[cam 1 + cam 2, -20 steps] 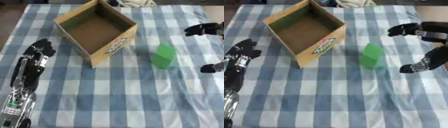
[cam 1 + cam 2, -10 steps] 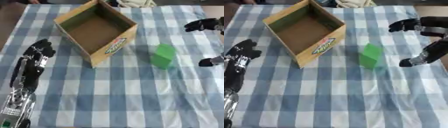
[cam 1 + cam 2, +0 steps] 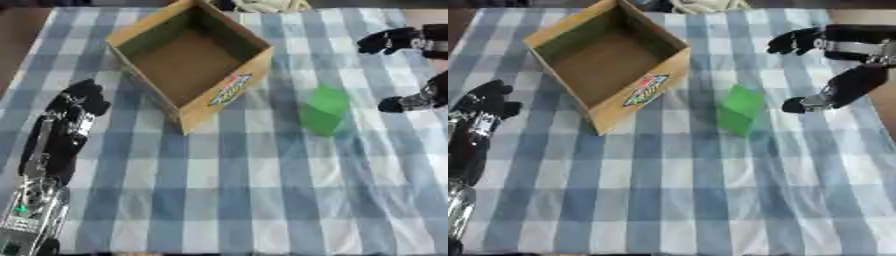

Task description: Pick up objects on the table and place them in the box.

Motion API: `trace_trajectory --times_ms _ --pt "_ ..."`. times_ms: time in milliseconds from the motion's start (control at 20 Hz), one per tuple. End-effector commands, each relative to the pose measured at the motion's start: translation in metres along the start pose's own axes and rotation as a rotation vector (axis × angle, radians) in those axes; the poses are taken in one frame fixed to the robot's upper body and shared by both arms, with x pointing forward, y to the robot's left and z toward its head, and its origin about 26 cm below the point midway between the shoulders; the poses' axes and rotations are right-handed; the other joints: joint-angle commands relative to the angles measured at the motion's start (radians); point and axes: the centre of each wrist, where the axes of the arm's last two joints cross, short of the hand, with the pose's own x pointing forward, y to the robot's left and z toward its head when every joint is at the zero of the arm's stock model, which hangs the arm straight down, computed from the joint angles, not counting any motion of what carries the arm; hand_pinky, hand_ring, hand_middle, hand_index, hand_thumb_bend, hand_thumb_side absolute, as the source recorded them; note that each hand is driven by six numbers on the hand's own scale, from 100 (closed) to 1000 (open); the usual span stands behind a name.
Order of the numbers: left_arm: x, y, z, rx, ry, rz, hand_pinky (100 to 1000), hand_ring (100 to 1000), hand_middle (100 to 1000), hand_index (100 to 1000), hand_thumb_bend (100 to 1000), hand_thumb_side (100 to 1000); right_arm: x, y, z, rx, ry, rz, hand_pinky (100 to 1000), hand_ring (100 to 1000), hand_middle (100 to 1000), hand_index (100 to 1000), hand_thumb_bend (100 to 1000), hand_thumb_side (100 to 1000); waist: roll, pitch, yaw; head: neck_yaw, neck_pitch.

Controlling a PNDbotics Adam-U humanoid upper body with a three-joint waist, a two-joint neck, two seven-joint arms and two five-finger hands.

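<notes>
Blue-and-white checked cloth (image 3: 675,200) covers the table, with an open cardboard box (image 3: 610,60) at the upper left, empty as far as its floor shows. A green block (image 3: 739,109) stands on the cloth just right of the box, apart from it and untouched. The right hand (image 3: 815,70) hangs near the block's right side, fingers and thumb spread wide with nothing between them. Over the last second it has drawn slightly down and in toward the block, while the block has stayed put, so no grasp has begun and the pick is probably still ahead. The left hand (image 3: 79,102) rests at the left side, fingers loosely curled, holding nothing.
</notes>
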Motion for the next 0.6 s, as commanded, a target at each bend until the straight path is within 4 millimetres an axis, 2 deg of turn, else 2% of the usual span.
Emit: trace_trajectory --times_ms 50,600 --pt "0.005 0.003 -0.002 -0.016 -0.017 -0.019 808 702 758 843 507 575 -0.004 -0.006 -0.003 0.0 0.015 0.002 888 936 995 997 469 650 0.001 -0.022 -0.001 -0.003 0.004" --pt "0.005 0.003 -0.001 -0.027 -0.015 -0.019 809 703 759 846 504 577 -0.011 0.007 -0.032 0.045 0.004 -0.044 885 935 995 997 456 682 0.005 -0.023 -0.001 -0.009 0.009"
